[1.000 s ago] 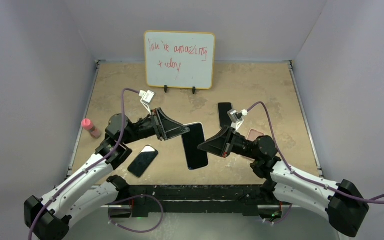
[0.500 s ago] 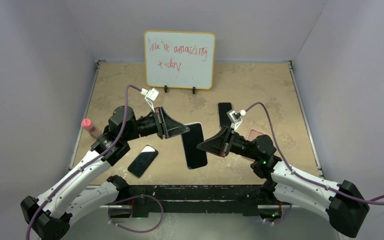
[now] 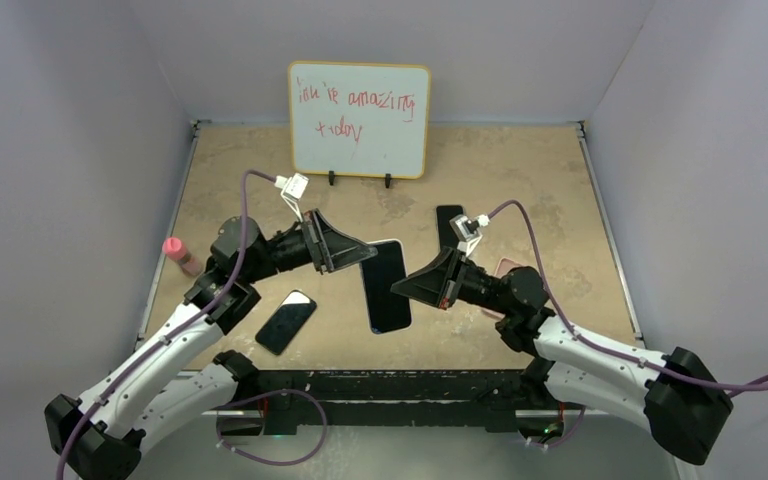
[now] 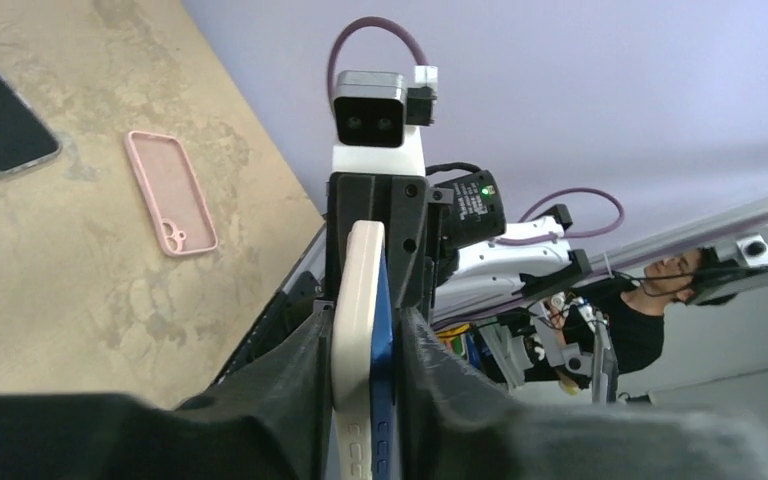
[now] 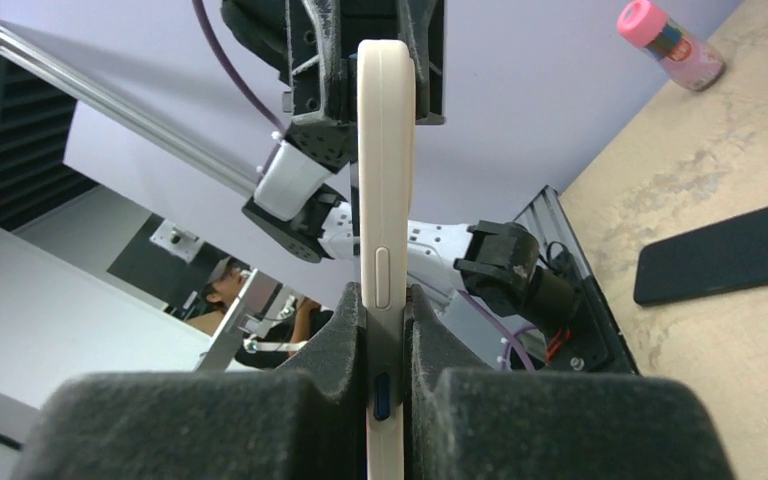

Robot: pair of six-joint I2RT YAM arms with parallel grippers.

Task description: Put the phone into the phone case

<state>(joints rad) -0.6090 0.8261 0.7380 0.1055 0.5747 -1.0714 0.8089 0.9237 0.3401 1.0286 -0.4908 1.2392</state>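
Left end effector (image 3: 367,257), right end effector (image 3: 401,288) both clamp cream phone case (image 5: 385,150) holding blue phone (image 4: 382,320).

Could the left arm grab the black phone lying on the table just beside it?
Probably not yet: the left gripper is shut on the phone and case, which the right gripper also holds. The black phone itself lies uncovered nearby.
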